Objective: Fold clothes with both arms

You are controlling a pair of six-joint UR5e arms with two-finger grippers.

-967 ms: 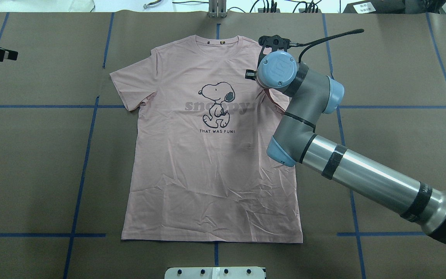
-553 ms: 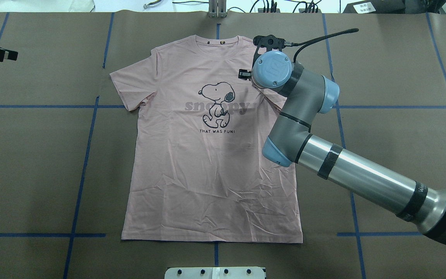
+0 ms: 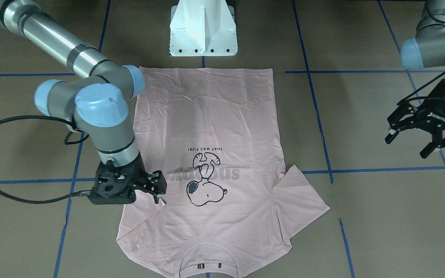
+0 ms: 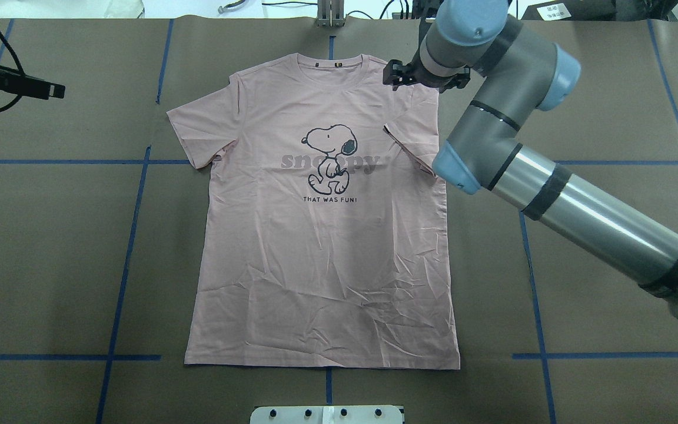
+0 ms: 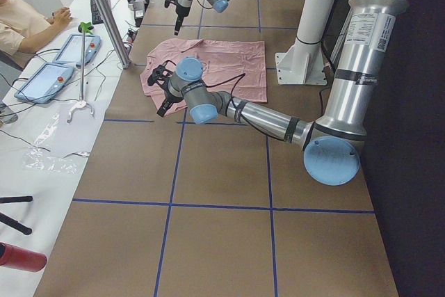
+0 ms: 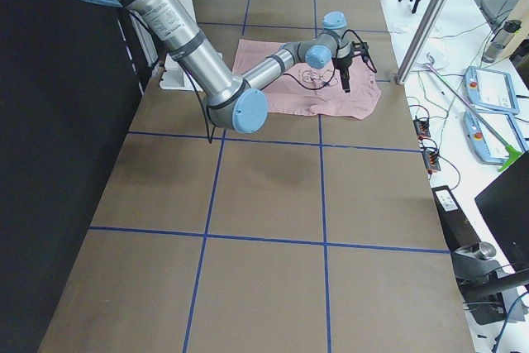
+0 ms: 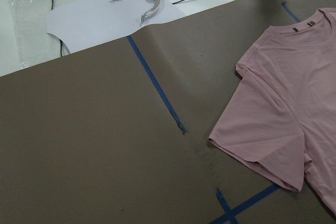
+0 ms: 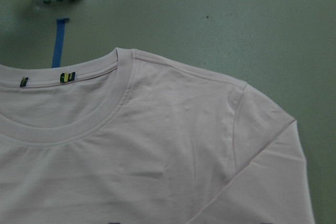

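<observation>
one pink t-shirt [image 4: 315,265] lies spread; left claw [image 3: 407,144], right claw [image 3: 156,193] hover.

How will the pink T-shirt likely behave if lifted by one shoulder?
Probably floppy: the T-shirt lies flat with one sleeve folded over onto its chest. Pushed, it would likely bunch rather than slide, given the creases near its hem.

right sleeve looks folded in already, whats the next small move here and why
Probably bring the left end effector in toward the left sleeve of the pink T-shirt. That sleeve lies spread flat, while the right sleeve is folded over the chest. The left end effector is open and hangs over the table, well off the fabric, so it looks free to grasp.
</observation>
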